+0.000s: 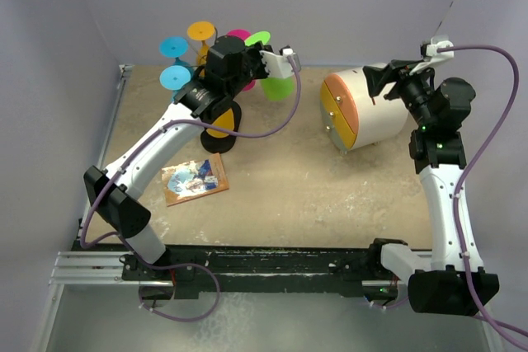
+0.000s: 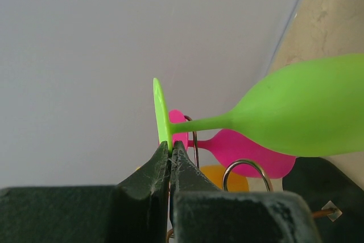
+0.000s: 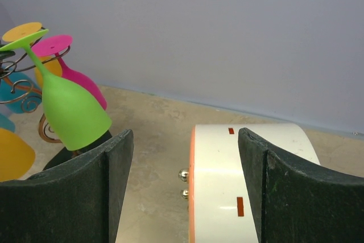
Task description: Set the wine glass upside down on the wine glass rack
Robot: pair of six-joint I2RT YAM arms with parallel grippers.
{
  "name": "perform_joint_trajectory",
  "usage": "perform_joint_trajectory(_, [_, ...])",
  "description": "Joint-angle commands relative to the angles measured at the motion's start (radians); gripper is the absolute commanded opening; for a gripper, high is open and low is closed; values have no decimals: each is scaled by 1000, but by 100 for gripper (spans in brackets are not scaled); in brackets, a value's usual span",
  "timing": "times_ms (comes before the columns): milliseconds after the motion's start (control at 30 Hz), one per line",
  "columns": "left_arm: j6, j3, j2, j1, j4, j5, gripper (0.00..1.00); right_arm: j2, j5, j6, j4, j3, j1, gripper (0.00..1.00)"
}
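Observation:
A green wine glass (image 2: 307, 109) hangs bowl-down and tilted at the right side of the wine glass rack (image 3: 20, 98). My left gripper (image 2: 170, 145) is shut on the edge of its round foot (image 2: 161, 112). In the top view the left gripper (image 1: 250, 53) sits over the rack's top, with the green bowl (image 1: 279, 88) beside it. The rack's wire arms (image 2: 244, 166) lie just behind the foot; I cannot tell whether the stem rests in one. My right gripper (image 3: 185, 134) stands open, apart from the glass, above a white drum.
Pink (image 3: 85, 86), orange (image 1: 201, 30) and blue glasses (image 1: 175, 45) hang on the rack above its black base (image 1: 216, 144). A white round cabinet with orange drawer fronts (image 1: 367, 109) lies under the right gripper (image 1: 379, 80). A picture card (image 1: 195, 179) lies on the table.

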Motion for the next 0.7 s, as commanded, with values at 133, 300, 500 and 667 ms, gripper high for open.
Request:
perform_joint_trajectory(133, [47,-24,-13,1,18,-53,0,1,-50,-4,63,2,-3,77])
perform_joint_trajectory(300, [49,-32,-12,6,17,-65,0,4,-55,-4,64,1,-3,77])
perform_joint_trajectory(500, [47,-69,-33,8,33,-86,0,7,-60,-3,63,1,-3,77])
perform_joint_trajectory(667, [41,-89,-51,13,27,-102,0,14,-74,-2,61,2,-3,77])
